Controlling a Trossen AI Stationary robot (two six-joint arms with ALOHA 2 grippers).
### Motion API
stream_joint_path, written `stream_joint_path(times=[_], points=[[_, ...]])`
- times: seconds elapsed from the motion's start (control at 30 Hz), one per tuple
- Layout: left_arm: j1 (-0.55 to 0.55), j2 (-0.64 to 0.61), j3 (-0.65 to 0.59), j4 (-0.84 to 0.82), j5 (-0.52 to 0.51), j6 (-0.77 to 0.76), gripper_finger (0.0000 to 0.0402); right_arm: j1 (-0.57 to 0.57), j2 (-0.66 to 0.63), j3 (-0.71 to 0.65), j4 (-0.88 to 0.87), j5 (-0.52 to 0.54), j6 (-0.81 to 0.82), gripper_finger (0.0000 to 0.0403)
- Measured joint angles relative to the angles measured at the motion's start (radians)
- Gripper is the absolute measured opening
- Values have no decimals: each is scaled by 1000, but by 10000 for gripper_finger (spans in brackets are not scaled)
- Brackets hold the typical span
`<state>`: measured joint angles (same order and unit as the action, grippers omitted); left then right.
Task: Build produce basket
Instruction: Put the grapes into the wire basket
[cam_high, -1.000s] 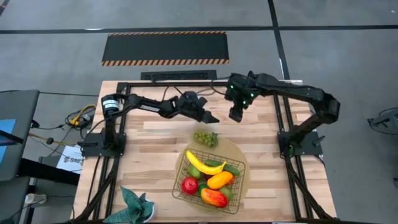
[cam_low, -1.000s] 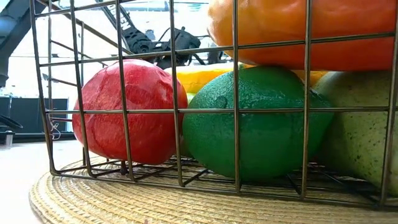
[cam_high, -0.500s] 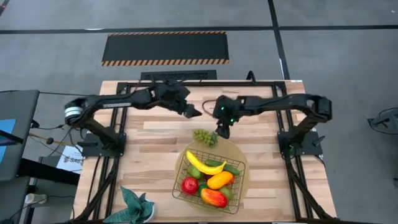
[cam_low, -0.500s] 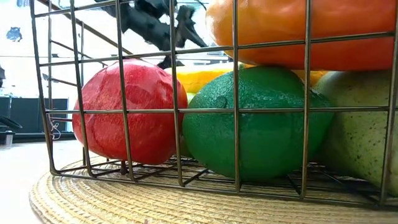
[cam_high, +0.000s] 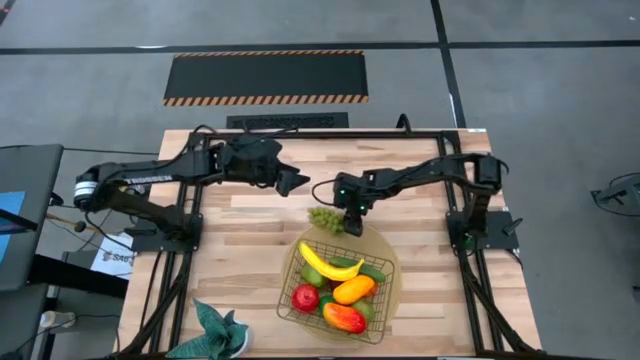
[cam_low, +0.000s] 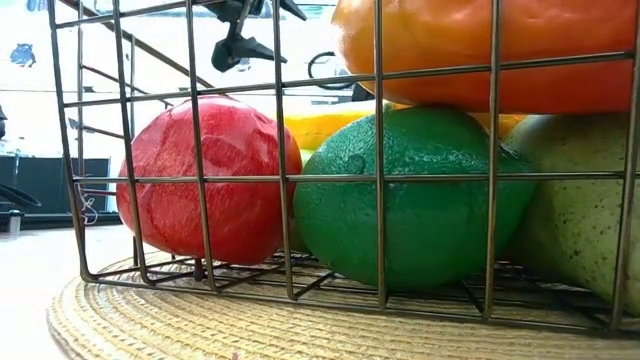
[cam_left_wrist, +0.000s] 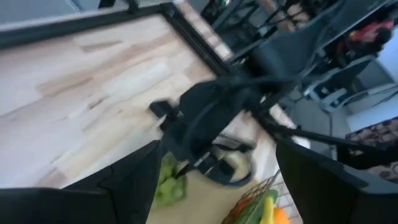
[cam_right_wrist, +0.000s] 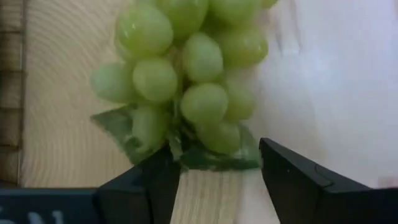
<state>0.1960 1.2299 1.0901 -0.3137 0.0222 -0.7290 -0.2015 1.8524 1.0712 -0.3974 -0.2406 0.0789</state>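
- Wooden slatted table (cam_high: 240, 240) seen from above, with a dark wire basket (cam_high: 291, 290) on a round woven mat (cam_high: 388, 262) toward the near middle.
- Inside the basket: yellow banana (cam_high: 330, 267), cucumber (cam_high: 371, 272), red apple (cam_high: 305, 297), orange mango (cam_high: 353, 290), red-orange mango (cam_high: 344, 318).
- Green grapes (cam_high: 326, 219) outside the basket, on the far rim of the mat, just beside the basket's far edge.
- Right gripper (cam_high: 352, 221) lowered right at the grapes; left gripper (cam_high: 297, 183) raised over the far middle of the table, apart from the produce. Teal leafy plant (cam_high: 217, 330) at the near left edge.
- Low view: through the basket grid (cam_low: 378, 180), a red apple (cam_low: 205, 178) touching a green lime (cam_low: 415, 195), an orange fruit (cam_low: 490, 45) stacked above, a pale green fruit (cam_low: 585, 215) at the right; a dark gripper (cam_low: 240, 30) high behind, not clear which arm's.
- Left wrist view: own fingers (cam_left_wrist: 134, 177) spread wide, holding nothing; farther off, the other arm's gripper (cam_left_wrist: 199, 152) down beside the grapes (cam_left_wrist: 168, 180), banana (cam_left_wrist: 268, 208) at the edge.
- Right wrist view: grapes (cam_right_wrist: 186, 74) filling the frame, lying partly on the mat (cam_right_wrist: 59, 87) and partly on bare table; fingers (cam_right_wrist: 298, 177) parted on either side of the leafy end of the bunch, not closed on it.
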Motion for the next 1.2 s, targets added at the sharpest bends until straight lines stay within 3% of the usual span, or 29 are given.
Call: stream_joint_path(times=[0.13,0.3,0.33,0.9,1.2], points=[[-24,-2,0,-5,-12,-22,302,12,17,3,32,8,3,178],[-50,0,1,-29,-14,-36,302,29,10,4,29,14,7,33],[-54,-1,1,-29,-18,-40,302,30,7,3,29,14,7,19],[-112,-125,1,-36,-39,-42,302,-16,-334,98,-12,5,168,3],[-112,-182,1,-31,-51,-15,302,133,-446,277,-20,5,276,2]])
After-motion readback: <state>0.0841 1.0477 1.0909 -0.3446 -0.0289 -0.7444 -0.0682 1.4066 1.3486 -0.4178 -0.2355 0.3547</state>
